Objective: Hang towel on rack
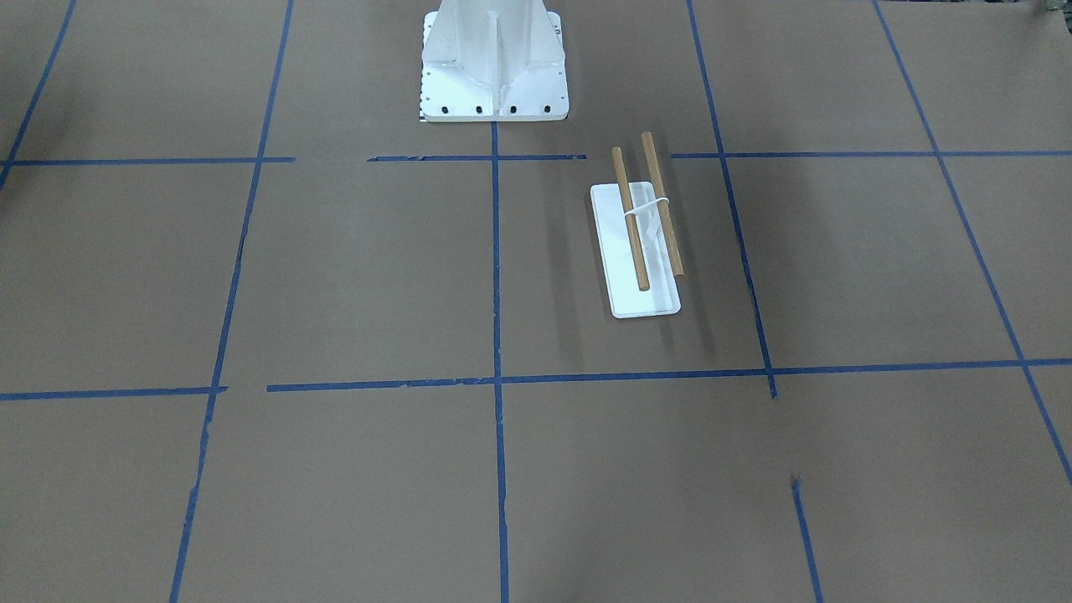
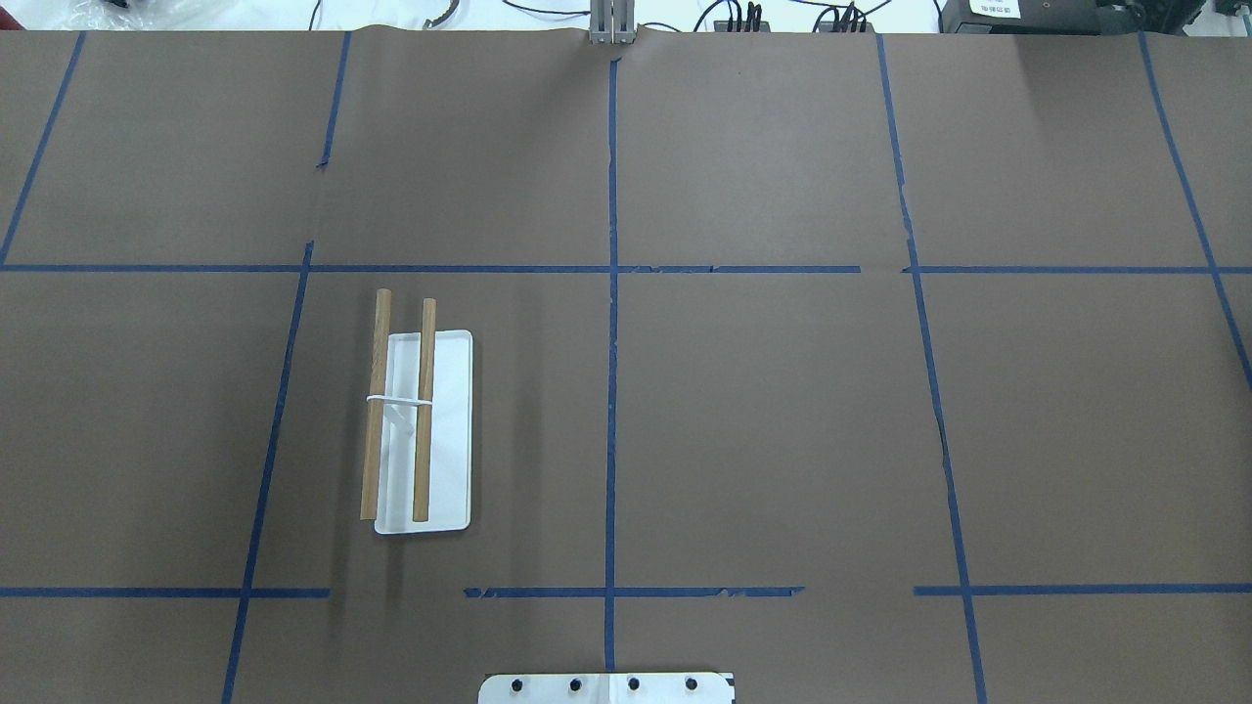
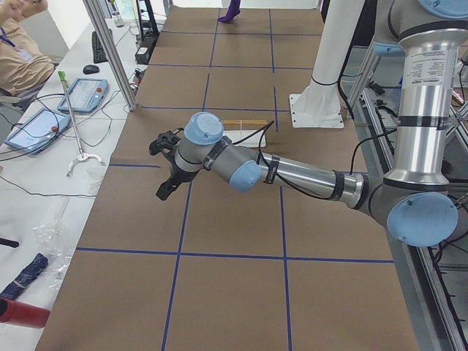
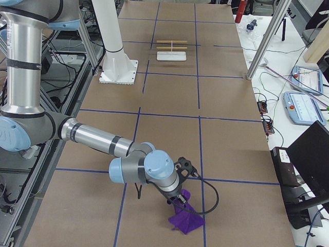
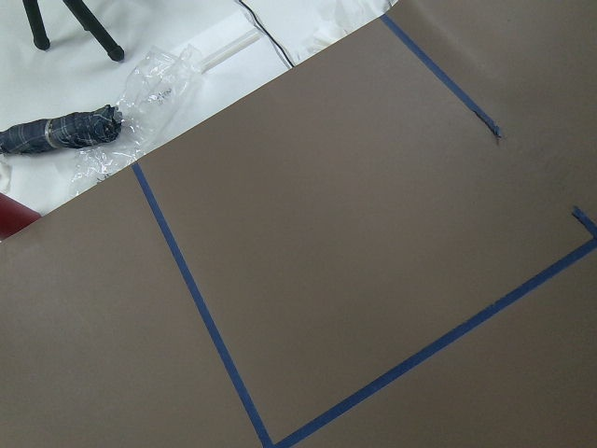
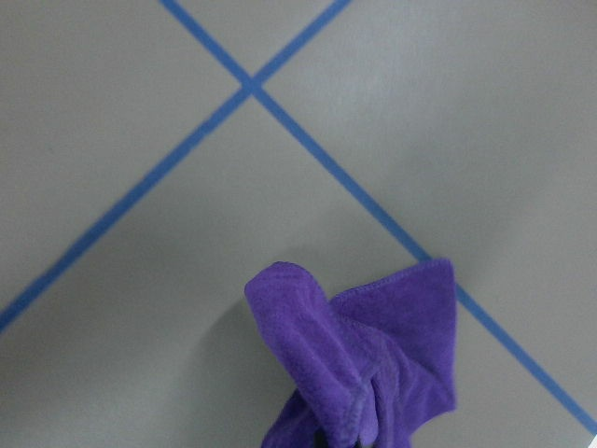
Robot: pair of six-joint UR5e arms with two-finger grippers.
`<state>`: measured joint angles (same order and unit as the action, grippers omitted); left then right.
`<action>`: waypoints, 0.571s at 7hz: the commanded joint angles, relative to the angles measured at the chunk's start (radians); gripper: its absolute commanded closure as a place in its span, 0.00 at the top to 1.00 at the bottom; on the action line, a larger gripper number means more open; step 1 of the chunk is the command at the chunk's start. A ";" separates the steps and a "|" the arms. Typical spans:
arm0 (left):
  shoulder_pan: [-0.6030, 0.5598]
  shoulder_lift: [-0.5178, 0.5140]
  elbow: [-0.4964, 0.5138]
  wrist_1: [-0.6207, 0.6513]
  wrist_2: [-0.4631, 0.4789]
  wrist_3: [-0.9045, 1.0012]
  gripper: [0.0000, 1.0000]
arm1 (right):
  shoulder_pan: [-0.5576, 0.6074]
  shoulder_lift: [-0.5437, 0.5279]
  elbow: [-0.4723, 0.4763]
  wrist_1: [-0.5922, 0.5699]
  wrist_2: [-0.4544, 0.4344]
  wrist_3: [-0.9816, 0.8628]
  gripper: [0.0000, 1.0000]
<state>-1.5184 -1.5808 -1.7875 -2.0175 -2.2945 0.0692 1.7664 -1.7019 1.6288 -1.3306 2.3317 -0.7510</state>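
Note:
The rack [image 1: 636, 243] is a white flat base with two parallel wooden dowels, standing on the brown table on my left side; it also shows in the overhead view [image 2: 423, 430]. The purple towel [image 4: 186, 218] is lifted into a peak from the table at my far right end, pinched in my right gripper [image 4: 177, 198]. The right wrist view shows the towel [image 6: 364, 364] gathered upward at the bottom edge, with no fingers visible. My left gripper [image 3: 164, 186] hovers over bare table, away from the rack [image 3: 245, 128]. My left gripper is open and my right gripper is shut.
The white robot pedestal [image 1: 492, 67] stands at the table's middle edge. Blue tape lines grid the brown table. A side bench holds tablets [image 3: 82, 93], cables and a plastic-wrapped bundle [image 5: 65, 131]. Metal posts [image 4: 264, 38] stand at the table's edge.

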 commanded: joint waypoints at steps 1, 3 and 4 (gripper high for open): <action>0.001 -0.002 0.006 -0.030 -0.044 0.009 1.00 | 0.010 0.084 0.364 -0.447 0.012 0.106 0.00; 0.001 0.013 0.023 -0.151 -0.072 -0.008 1.00 | -0.089 0.140 0.399 -0.435 0.028 0.293 0.00; 0.076 -0.004 0.036 -0.138 -0.062 -0.009 1.00 | -0.185 0.160 0.426 -0.402 0.021 0.396 0.00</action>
<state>-1.4973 -1.5765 -1.7627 -2.1374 -2.3600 0.0649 1.6781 -1.5739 2.0220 -1.7512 2.3548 -0.4692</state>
